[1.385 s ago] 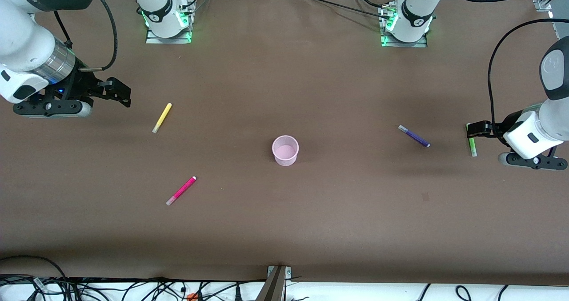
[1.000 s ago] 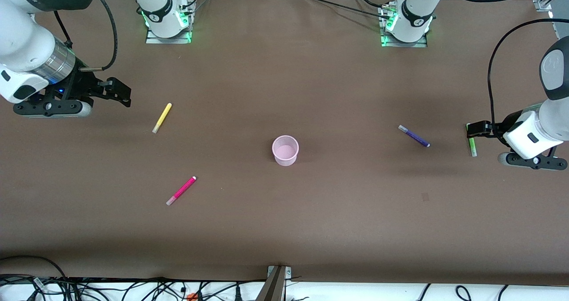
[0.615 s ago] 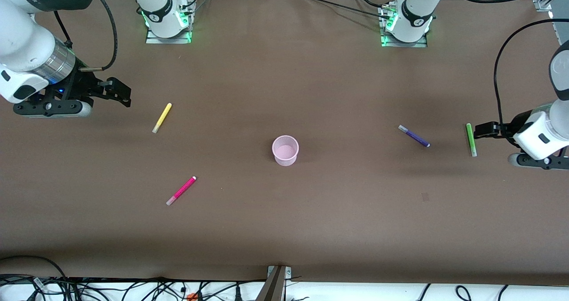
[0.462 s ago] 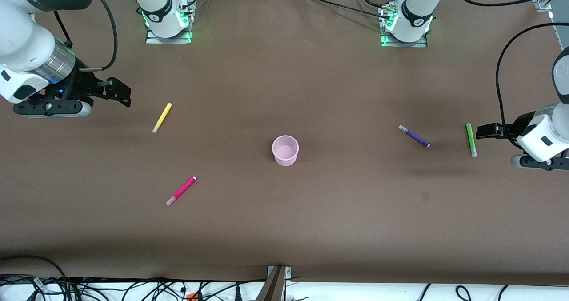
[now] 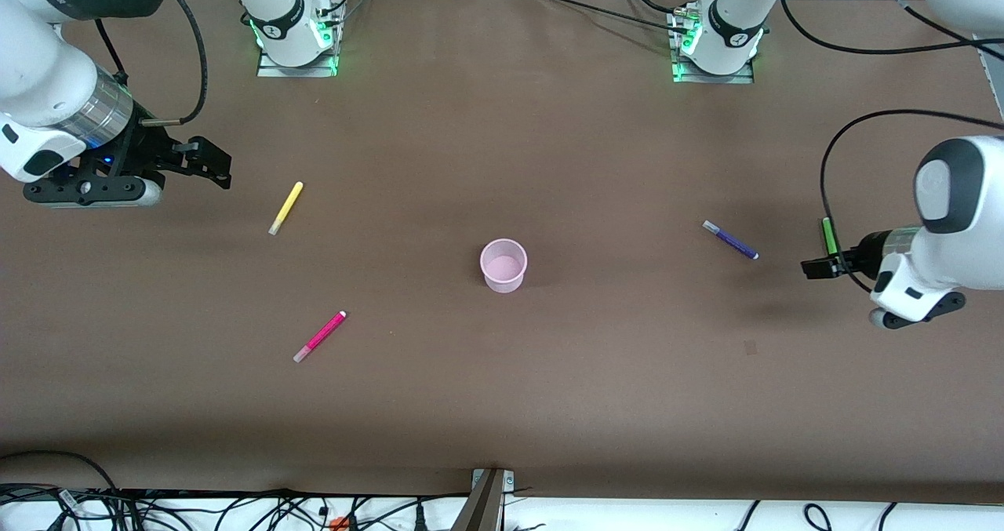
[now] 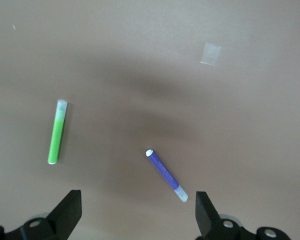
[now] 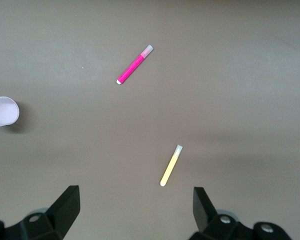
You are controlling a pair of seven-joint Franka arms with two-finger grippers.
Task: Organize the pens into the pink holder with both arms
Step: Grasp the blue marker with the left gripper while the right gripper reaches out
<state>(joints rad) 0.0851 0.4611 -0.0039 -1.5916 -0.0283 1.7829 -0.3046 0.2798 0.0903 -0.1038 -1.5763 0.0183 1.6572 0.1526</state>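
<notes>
On the worktop (image 5: 502, 405) lie the magenta pen (image 5: 319, 336), the pink holder (image 5: 503, 264) (empty), then the purple pen (image 5: 730, 240) and green pen (image 5: 827, 235). The left end effector (image 5: 820, 267), fingers apart, hovers over them, the green pen's length running toward the bases. The right end effector (image 5: 205, 162), also apart, waits by the yellow pen (image 5: 285, 208).

You see a plain brown table (image 5: 502, 405). The holder (image 5: 503, 264) is pale pink. One pen is yellow (image 5: 285, 208) with a pale tip, one magenta (image 5: 320, 336) with a pale end, one purple (image 5: 731, 240) with pale ends, one bright green (image 6: 56, 132) with a pale tip. Both arms are white with black bands, and your left gripper (image 6: 139, 215) and right gripper (image 7: 135, 212) are black.
</notes>
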